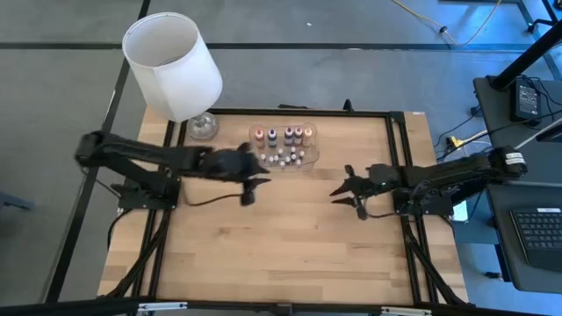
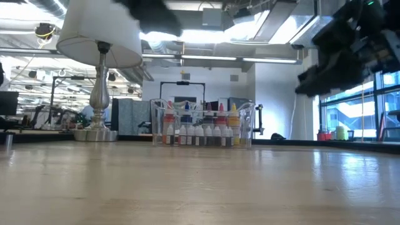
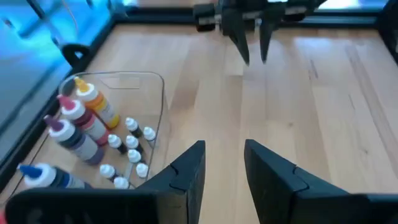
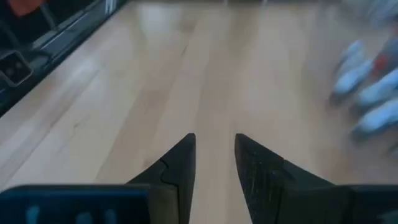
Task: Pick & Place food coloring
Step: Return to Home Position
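**1. Lamp** (image 1: 171, 66): upper left of the high view, at the table's (image 1: 290, 254) far corner. Its base sits just beside the tray. Risk: it looks top-heavy, and a brush from the left arm's links on the way home could tip it.

**2. Left gripper** (image 1: 249, 188): centre-left, just below the tray's lower left corner. Fingers spread, nothing between them. Risk: low, as it hangs well above the tray, and a turn toward the top of the frame would pass over it.

**3. Tray** (image 1: 314, 151): top centre. It holds all the bottles (image 1: 281, 137) I can see, coloured ones in a row toward the top and tiny whitish ones below them. None lies on the bare wood. From above I cannot tell whether every one stands upright, though the low view suggests they do. Risk: a light tray with a loose load, so one knock could slide it or fell the row.

**4. Right gripper** (image 1: 344, 186): centre-right, well apart from the tray, pointing left. Fingers spread, empty. Risk: it faces the left gripper across a short gap, and if both swing inward together they could meet.
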Tool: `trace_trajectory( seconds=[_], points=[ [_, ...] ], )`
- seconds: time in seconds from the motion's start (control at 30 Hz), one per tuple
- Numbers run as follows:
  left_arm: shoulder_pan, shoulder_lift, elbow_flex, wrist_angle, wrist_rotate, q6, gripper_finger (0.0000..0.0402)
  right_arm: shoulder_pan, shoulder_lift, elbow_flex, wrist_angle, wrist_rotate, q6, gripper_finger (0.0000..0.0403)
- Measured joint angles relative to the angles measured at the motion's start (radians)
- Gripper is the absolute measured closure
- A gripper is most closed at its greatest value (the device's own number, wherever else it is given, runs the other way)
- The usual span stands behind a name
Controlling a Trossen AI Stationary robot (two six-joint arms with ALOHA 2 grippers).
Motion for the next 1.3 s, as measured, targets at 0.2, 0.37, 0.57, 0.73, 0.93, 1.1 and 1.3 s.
trace_trajectory(
  seconds=[0.2,0.37,0.57,0.73,0.93,1.1,1.3],
  points=[
    [-0.035,-0.261,-0.374,0.341,0.001,-0.002,0.0296,-0.003,-0.168,-0.006,0.007,0.128,-0.11,0.0288],
    [0.001,-0.434,-0.548,0.409,0.046,-0.012,0.0293,-0.07,-0.25,-0.007,-0.033,0.205,-0.105,0.0288],
    [0.04,-0.602,-0.687,0.458,0.05,-0.014,0.0297,-0.198,-0.4,-0.006,-0.165,0.097,-0.079,0.0288],
    [0.087,-0.708,-0.811,0.558,0.071,0.014,0.0295,-0.26,-0.465,-0.006,-0.218,0.089,-0.084,0.0288],
    [0.149,-0.82,-0.899,0.559,0.118,-0.021,0.0294,-0.309,-0.467,-0.07,-0.108,0.011,-0.082,0.0288],
    [0.18,-0.933,-0.951,0.543,0.135,-0.015,0.0297,-0.35,-0.483,-0.166,0.055,-0.005,-0.066,0.0288],
    [0.214,-1.097,-0.96,0.395,0.152,-0.053,0.0293,-0.419,-0.533,-0.205,0.093,-0.077,-0.041,0.0288]
  ],
)
